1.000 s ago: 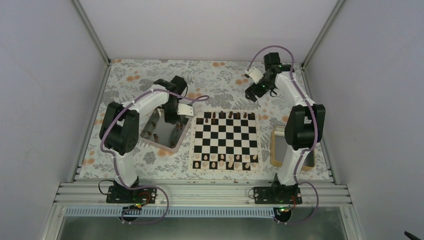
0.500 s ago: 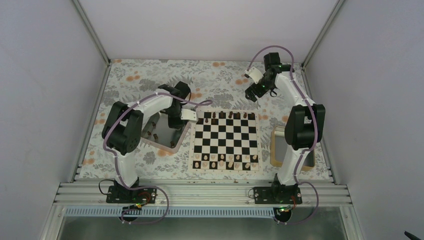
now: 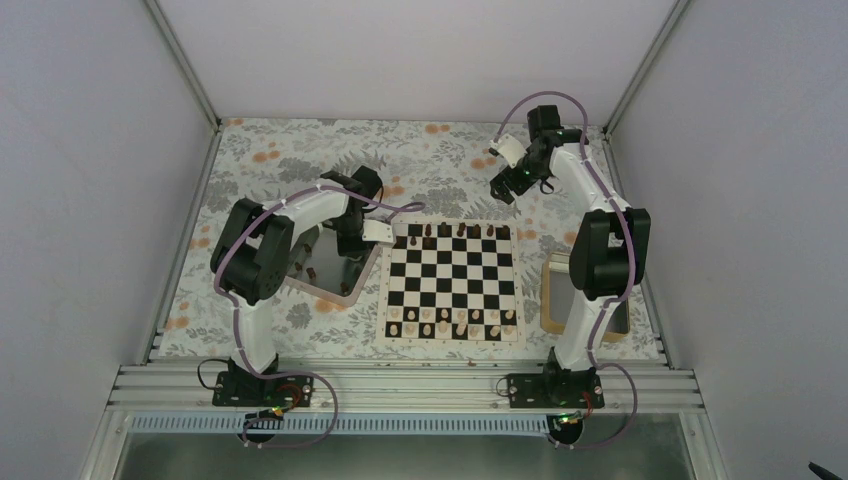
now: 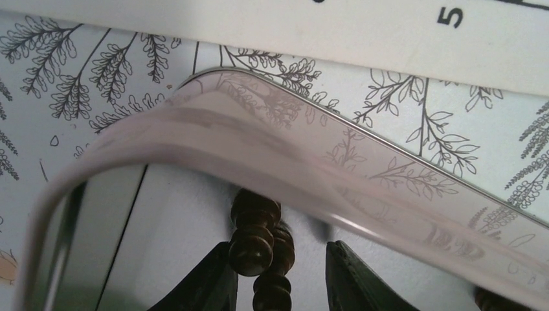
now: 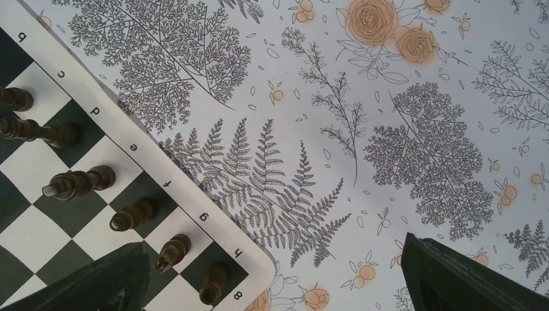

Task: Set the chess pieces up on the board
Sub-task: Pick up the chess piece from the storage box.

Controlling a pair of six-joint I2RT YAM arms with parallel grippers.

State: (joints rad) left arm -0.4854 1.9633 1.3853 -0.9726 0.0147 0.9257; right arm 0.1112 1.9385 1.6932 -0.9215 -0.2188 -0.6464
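Left gripper: my left gripper [image 4: 277, 254] hangs low over a corner of the translucent pinkish plastic tray [image 4: 272, 139], fingers drawn partway in, a dark brown chess piece [image 4: 251, 238] between them.
Grip: one finger seems to touch the piece and the other shows a gap, so I cannot tell whether I am clamped on it. The second dark shape beside it may be only a reflection.
Why here: the tray serves as the stock of loose pieces and lies just beside the left edge of the chessboard [image 3: 452, 285], which I judge keeps the carry short.
Right gripper: my right gripper [image 5: 272, 246] is spread wide and empty above the floral cloth [image 5: 388, 129], just beyond the board's far right corner, likely clear of the left arm's path.
Board: dark pieces [image 3: 458, 231] line the far edge, pale pieces [image 3: 450, 322] the near rows.
Piece to gripper: between my left fingertips, inside the tray's rim, not yet over the board.
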